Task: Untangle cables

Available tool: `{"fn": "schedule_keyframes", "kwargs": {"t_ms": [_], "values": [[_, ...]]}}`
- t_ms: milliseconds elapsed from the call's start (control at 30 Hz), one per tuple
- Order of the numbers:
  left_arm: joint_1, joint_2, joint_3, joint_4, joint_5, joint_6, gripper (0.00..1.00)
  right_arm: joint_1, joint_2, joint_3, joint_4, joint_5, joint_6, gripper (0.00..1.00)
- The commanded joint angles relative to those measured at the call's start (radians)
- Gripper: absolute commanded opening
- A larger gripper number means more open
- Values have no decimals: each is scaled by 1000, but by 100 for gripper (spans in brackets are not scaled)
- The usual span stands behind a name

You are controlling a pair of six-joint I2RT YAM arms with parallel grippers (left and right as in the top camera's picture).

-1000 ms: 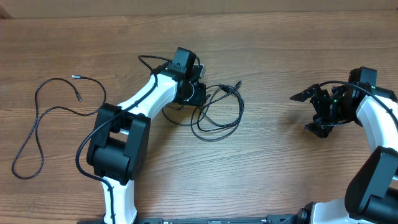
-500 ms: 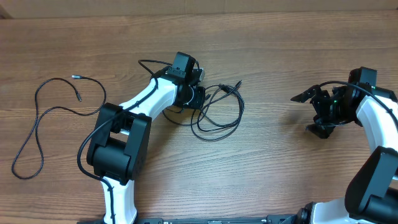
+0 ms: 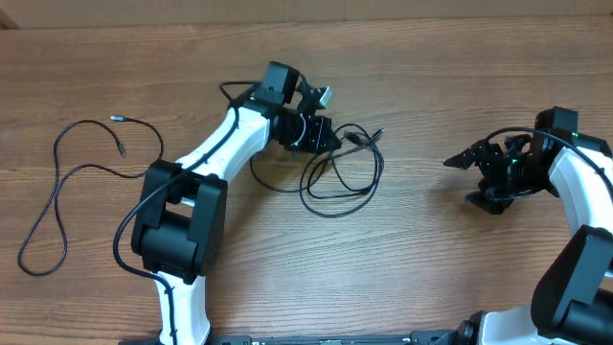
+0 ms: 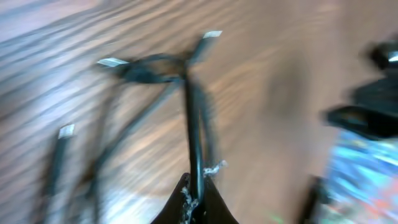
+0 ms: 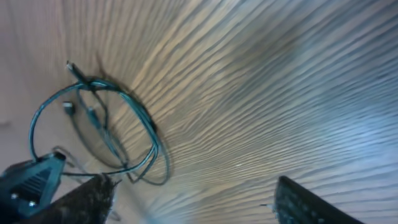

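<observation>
Cables lie in two groups on the wooden table (image 3: 431,77). The left arm (image 3: 192,192) reaches from the near edge toward the table centre, and the right arm (image 3: 584,182) sits at the right edge.

- **Loose cable** (image 3: 57,177): lies in open curves near the left edge, well apart from both grippers.
- **Tangled loops** (image 3: 343,180): at centre, just beside the left gripper (image 3: 324,134).
- **Left gripper:** jaws closed, pinching one strand (image 4: 194,124) of the loops. The wrist view is blurred.
- **Right gripper** (image 3: 467,179): jaws spread wide, holding nothing, well to the right of the loops.
- **Small plugs** (image 4: 212,34): at the strand ends.
</observation>
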Motion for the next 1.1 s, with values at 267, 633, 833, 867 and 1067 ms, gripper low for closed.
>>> {"fn": "schedule_keyframes", "kwargs": {"t_ms": [267, 633, 833, 867, 1067], "values": [[98, -8, 155, 2, 559, -65, 4, 69, -4, -3, 12, -82, -65, 56], [158, -8, 167, -19, 672, -84, 4, 346, -4, -3, 209, -198, -53, 72], [169, -8, 167, -35, 683, -86, 4, 464, -4, -3, 392, -193, 37, 63], [171, -8, 167, -42, 689, -86, 4, 473, -4, -3, 414, -174, 50, 53], [192, -8, 167, -57, 751, -85, 4, 484, -4, -3, 453, 91, 197, 34]]}}
